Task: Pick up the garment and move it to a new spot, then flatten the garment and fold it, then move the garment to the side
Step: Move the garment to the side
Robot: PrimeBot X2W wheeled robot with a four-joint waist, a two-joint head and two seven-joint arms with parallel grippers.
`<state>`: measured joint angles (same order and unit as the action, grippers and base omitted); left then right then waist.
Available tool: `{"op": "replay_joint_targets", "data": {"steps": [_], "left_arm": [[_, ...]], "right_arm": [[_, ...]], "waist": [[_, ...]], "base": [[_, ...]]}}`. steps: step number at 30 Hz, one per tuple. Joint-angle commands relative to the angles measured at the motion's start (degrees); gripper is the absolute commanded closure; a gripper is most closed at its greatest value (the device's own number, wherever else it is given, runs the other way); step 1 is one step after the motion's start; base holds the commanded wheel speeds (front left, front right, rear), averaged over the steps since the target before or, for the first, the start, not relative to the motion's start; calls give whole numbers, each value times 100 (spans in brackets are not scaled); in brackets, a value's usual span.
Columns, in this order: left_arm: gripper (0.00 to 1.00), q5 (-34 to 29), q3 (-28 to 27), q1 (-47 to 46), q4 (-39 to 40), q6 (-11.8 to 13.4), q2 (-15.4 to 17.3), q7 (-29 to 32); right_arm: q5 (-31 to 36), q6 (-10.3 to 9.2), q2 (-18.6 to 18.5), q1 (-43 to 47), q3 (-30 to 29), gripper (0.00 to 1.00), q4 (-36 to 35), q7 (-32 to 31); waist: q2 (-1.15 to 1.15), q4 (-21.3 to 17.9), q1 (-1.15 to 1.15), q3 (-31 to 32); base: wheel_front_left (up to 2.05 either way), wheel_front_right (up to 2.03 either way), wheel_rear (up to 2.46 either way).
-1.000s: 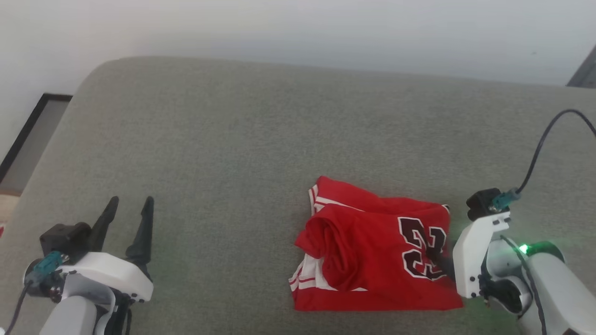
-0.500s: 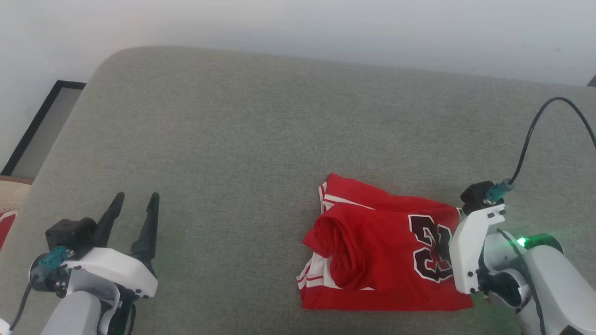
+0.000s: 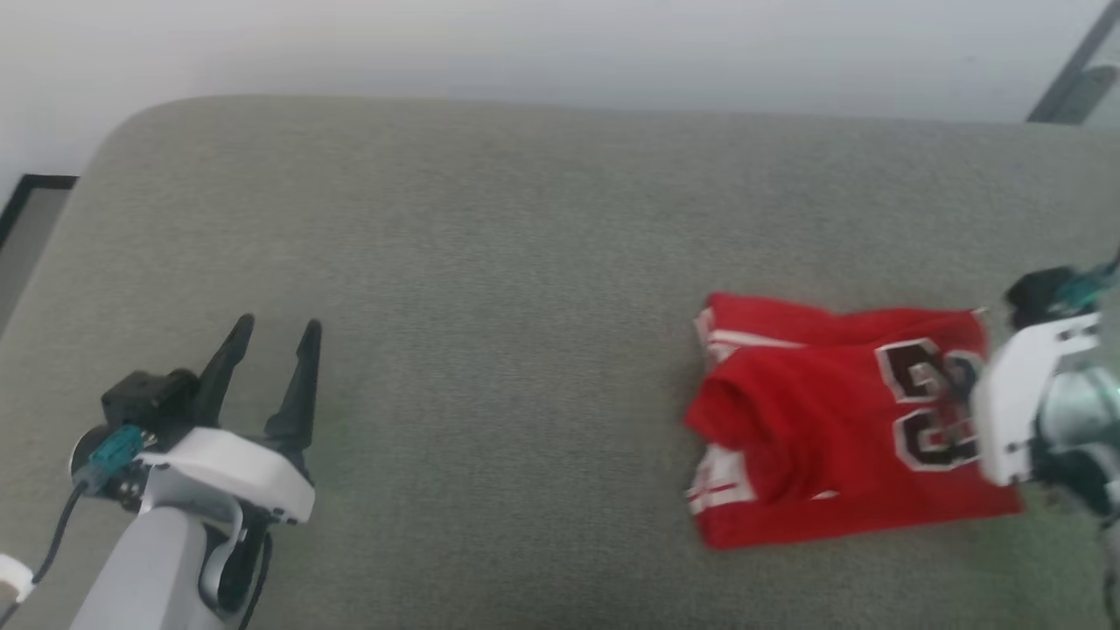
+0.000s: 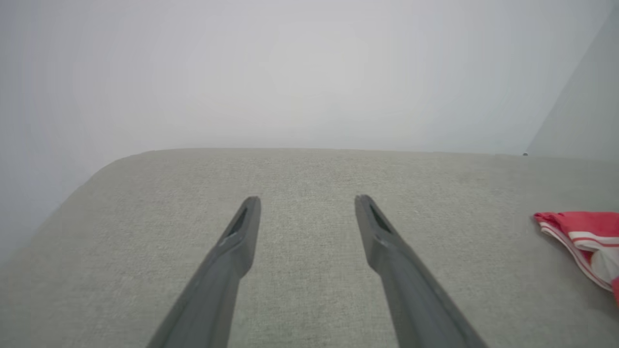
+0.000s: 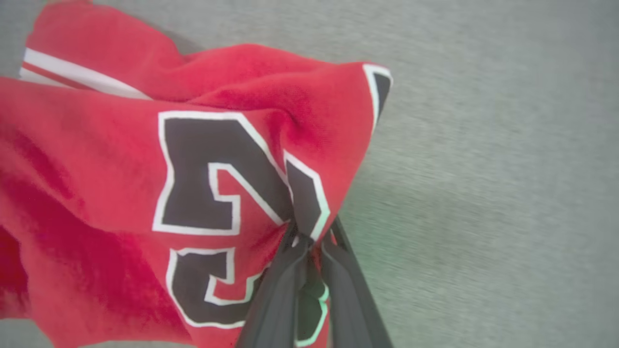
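Your right pincer (image 5: pixel 309 238) pinches the garment (image 3: pixel 814 429) at its edge; drag it low and slow so the folds beyond the tips hold, while your left pincer (image 3: pixel 278 325) rests spread.

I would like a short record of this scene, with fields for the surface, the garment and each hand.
surface: grey cloth-covered table top, with a pale wall behind it
garment: red jersey, folded, lying on the table toward the robot's right, black "23" facing up
left hand: open, holding nothing, above the table, apart from the jersey
right hand: shut on the jersey at its edge by the "23", fabric bunched at the grip
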<state>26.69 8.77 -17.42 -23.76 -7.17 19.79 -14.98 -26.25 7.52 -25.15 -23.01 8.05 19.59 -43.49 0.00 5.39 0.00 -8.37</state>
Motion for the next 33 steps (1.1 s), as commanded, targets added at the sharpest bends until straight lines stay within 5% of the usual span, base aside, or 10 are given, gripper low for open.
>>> {"op": "replay_joint_targets", "data": {"steps": [1, 19, 33], "left_arm": [[0, -62, 14, -104, 27, -25, -19, -23], [0, -186, 544, -1127, 311, -33, -66, -23], [0, -74, 1093, -1925, 285, -32, 46, -23]], "right_arm": [[3, -5, -88, -107, -66, 100, -35, -24], [731, -3, -1387, -1506, -540, 100, 810, 915], [1689, -3, -1125, -2590, -792, 100, 2364, 2117]], "waist": [[0, -137, 0, -98], [0, -1118, 0, -1028], [0, -1361, 0, -1752]], "base": [[0, 0, 0], [0, 0, 0], [0, 0, 0]]}}
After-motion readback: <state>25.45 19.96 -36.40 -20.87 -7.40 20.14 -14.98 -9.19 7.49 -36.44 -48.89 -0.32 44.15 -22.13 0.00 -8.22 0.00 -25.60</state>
